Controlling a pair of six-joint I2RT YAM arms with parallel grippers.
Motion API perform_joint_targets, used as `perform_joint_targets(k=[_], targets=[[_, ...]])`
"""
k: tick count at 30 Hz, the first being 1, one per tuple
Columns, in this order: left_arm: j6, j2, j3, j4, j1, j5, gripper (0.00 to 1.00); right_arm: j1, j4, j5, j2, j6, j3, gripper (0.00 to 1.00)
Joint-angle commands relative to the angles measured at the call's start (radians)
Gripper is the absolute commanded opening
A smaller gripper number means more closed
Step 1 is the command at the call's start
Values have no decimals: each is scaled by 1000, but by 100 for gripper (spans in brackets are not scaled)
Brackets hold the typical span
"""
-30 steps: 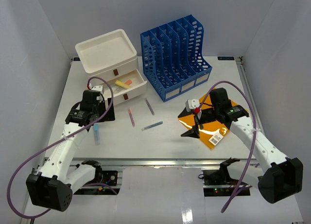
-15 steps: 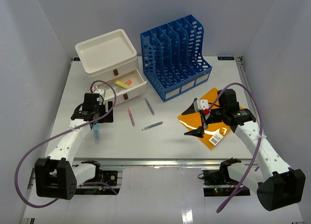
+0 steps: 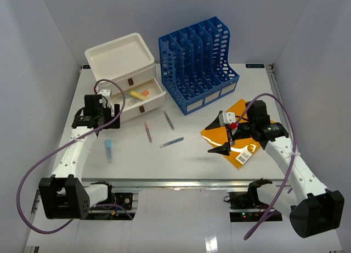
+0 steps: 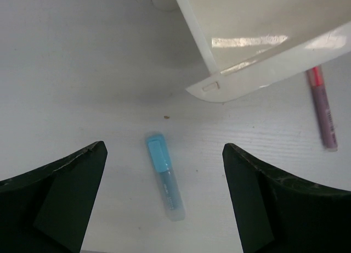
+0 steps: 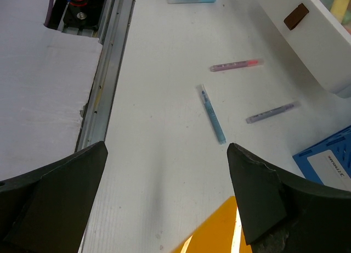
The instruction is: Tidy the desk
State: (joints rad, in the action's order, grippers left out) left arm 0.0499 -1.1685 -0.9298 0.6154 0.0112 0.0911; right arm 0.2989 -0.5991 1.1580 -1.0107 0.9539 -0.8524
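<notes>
Desk (image 3: pixel 192 159), filling mid-frame, is lying cluttered; left gripper (image 4: pixel 164 154), gaping wide and empty, is hovering above the marker (image 4: pixel 164 184), right gripper (image 5: pixel 167 149) likewise wide; a skewed descent would be risking clipping the drawer (image 4: pixel 263 72) corner upper right, or rolling the marker.

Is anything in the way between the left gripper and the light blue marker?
No, nothing visible. The open left gripper faces the light blue marker, which lies by itself on the desk.
</notes>
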Motion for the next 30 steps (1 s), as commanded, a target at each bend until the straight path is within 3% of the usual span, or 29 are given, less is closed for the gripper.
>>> perform_joint_targets(k=[1, 5, 13, 30], targets=[[262, -40, -27, 111, -2, -57, 98, -22, 16, 23, -1, 13, 15, 97], [336, -25, -21, 146, -10, -89, 98, -24, 15, 17, -15, 16, 11, 97], [406, 18, 140, 144, -88, -185, 98, -34, 15, 19, -9, 13, 18, 97], [434, -44, 326, -35, -157, -331, 95, -44, 8, 21, -16, 8, 10, 98]])
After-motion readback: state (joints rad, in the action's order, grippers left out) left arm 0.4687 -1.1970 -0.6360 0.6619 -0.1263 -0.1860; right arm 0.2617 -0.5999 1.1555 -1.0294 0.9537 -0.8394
